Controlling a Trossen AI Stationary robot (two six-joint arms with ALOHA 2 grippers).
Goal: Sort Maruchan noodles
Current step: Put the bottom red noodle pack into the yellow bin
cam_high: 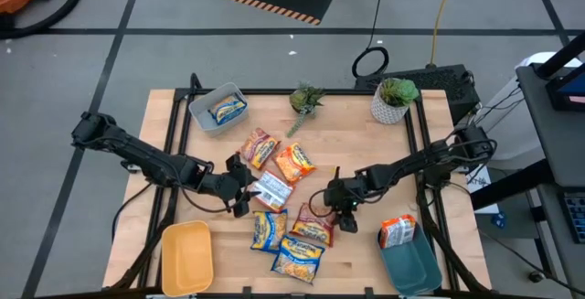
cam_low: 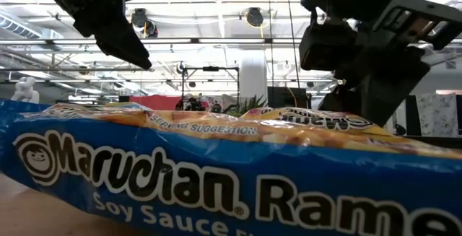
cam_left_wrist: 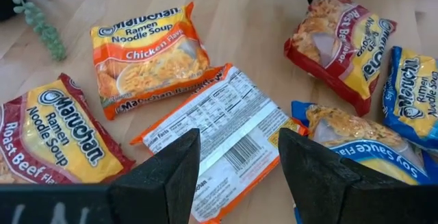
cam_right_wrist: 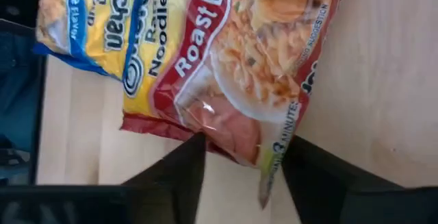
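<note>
While in grey bin (cam_high: 200,117), one blue packet (cam_high: 228,110)

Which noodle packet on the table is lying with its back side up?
The white packet just in front of the left claw. It shows a barcode and nutrition table; the other packets show their coloured fronts.

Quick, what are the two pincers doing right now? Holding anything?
Left pincer: open, holding nothing, poised over the face-down white packet.
Right pincer: open around the edge of the red Roast Beef packet, not yet gripping it.
</note>
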